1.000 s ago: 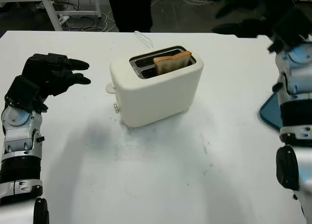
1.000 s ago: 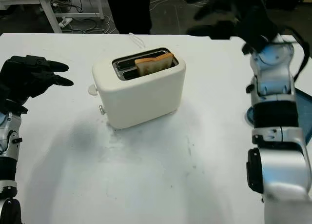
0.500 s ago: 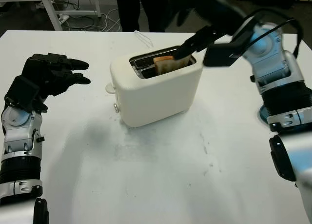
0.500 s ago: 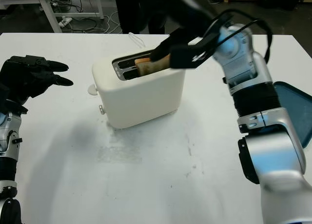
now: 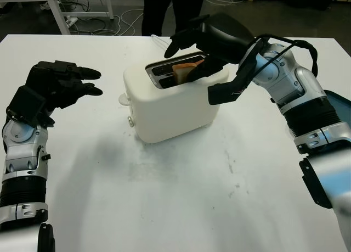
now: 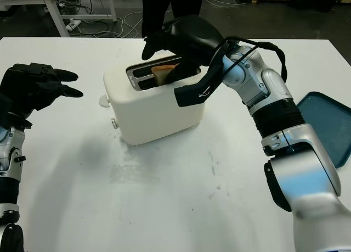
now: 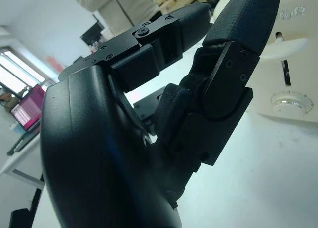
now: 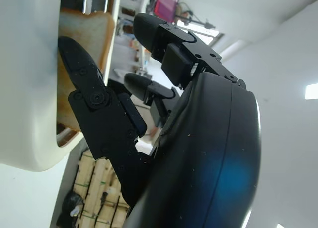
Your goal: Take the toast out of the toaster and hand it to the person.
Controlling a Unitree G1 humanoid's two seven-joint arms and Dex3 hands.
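A cream toaster [image 5: 175, 104] stands mid-table with a slice of toast [image 5: 184, 71] sticking up from its near slot. My right hand [image 5: 185, 59] hangs over the slots and is open. Its thumb [image 8: 78, 69] lies against the near face of the toast [image 8: 82, 34], while the other fingers [image 8: 164, 37] reach over the far side with a gap between them and the slice. My left hand [image 5: 93, 82] is open above the table, left of the toaster. A person in dark trousers [image 5: 171, 7] stands at the table's far edge.
A blue tray [image 6: 328, 126] lies at the right edge of the table, behind my right forearm. The toaster's lever and knob [image 5: 130, 121] face left. Desk legs and cables [image 5: 90, 16] lie on the floor beyond the table.
My right arm swung in from the right edge and came down over the toaster, so the hand now straddles the toast. The left hand has stayed put.
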